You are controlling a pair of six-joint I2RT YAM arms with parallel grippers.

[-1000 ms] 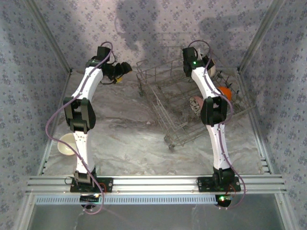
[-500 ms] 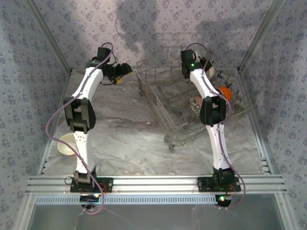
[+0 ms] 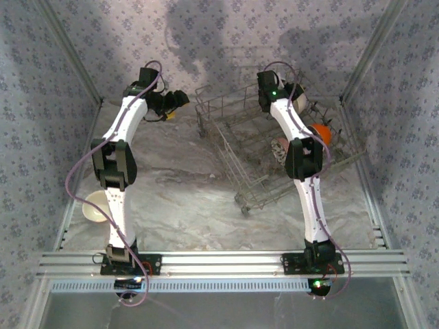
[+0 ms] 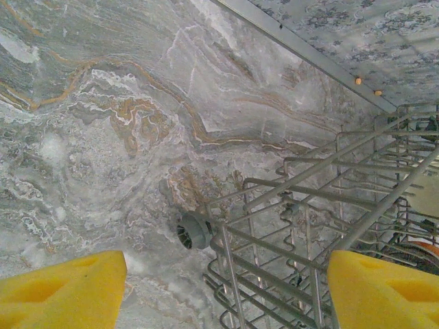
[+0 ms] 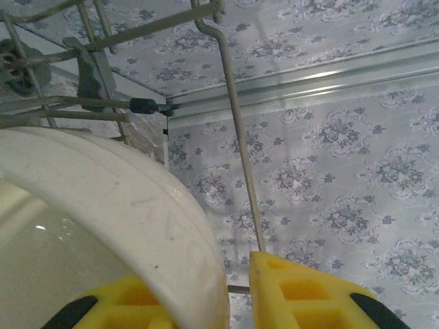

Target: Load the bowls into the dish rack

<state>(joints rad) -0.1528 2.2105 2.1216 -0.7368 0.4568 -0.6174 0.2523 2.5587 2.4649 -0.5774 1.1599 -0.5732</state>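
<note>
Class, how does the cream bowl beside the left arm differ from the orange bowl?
The cream bowl is pale; the orange bowl is bright. The cream bowl lies on the table, while the orange bowl sits inside the dish rack. Both are round and partly hidden behind an arm.

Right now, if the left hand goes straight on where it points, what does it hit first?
Probably the dish rack: its corner wires lie dead ahead of the open left hand. Depth is unclear.
</note>
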